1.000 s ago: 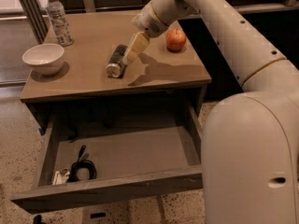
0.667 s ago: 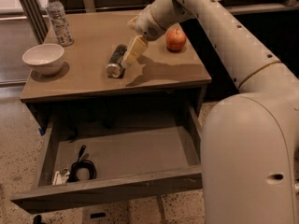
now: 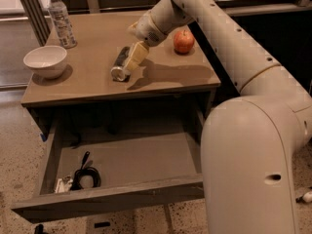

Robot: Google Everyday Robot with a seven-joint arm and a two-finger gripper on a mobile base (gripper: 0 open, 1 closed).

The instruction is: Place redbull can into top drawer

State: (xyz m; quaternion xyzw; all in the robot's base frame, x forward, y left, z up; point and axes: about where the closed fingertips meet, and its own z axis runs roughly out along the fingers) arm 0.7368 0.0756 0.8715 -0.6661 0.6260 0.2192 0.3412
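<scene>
redbull can point(image 3: 120, 64) lies on its side on the worktop point(image 3: 87, 84), not lifted yet, so grasp, carry and drop all look left to do. hand point(image 3: 136, 56) is just beside the can's right side, maybe touching; it is wide open. top drawer point(image 3: 107, 199) is pulled open below, with a black cable point(image 3: 85, 175) at its front left.
</scene>
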